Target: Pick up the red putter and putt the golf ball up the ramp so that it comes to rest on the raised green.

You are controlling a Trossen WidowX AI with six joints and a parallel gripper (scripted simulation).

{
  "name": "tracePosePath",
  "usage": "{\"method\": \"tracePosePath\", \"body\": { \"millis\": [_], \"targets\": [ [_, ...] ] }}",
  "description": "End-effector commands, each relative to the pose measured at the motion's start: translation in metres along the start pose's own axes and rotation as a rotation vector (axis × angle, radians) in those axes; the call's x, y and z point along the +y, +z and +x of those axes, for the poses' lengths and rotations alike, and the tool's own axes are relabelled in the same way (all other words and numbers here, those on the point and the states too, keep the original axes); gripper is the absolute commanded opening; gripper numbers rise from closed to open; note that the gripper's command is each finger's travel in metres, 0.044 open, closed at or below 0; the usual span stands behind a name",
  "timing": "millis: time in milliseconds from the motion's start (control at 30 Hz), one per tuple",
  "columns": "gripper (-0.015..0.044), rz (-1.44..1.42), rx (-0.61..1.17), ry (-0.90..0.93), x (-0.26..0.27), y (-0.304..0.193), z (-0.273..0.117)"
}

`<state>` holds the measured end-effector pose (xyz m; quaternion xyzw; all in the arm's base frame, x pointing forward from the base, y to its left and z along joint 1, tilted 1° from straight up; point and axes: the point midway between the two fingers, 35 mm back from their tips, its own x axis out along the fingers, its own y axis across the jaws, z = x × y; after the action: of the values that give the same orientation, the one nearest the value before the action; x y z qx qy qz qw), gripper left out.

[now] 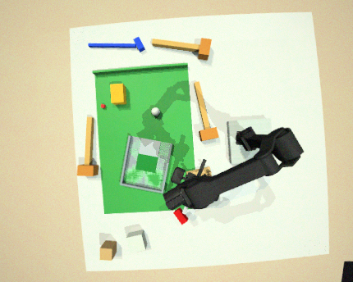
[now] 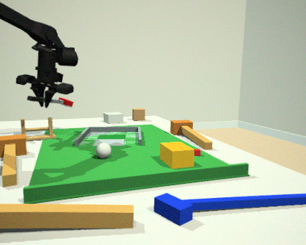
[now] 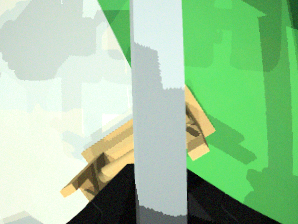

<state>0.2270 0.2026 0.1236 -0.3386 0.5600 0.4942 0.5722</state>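
High above the white surface [image 2: 275,171], the arm's jaws [image 2: 45,100] are clamped on the red putter [image 2: 65,102], its head jutting sideways, while the golf ball [image 2: 104,150] sits on the green mat [image 2: 132,167] before the ramp [image 2: 111,137].

From above, the arm [image 1: 235,172] hides most of the red putter [image 1: 180,216].

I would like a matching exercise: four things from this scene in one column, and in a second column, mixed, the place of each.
Things:
1. golf ball
2. red putter
3. blue putter
4. yellow block

Places:
A. held in the tool, high above the table
B. lying on the white surface in front of the green mat
C. on the mat beside a small red marker
D. on the mat near the grey-framed raised green

Pairs: 1-D, 2-A, 3-B, 4-C
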Motion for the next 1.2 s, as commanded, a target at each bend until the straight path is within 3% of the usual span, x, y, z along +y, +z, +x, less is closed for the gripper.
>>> {"method": "tracePosePath", "body": {
  "millis": [0,1167],
  "targets": [
    [0.0,0.138,-0.034,0.022,-0.015,-0.004,-0.01],
    [0.0,1.326,-0.278,0.297,-0.11,-0.094,-0.08]
  ]
}}
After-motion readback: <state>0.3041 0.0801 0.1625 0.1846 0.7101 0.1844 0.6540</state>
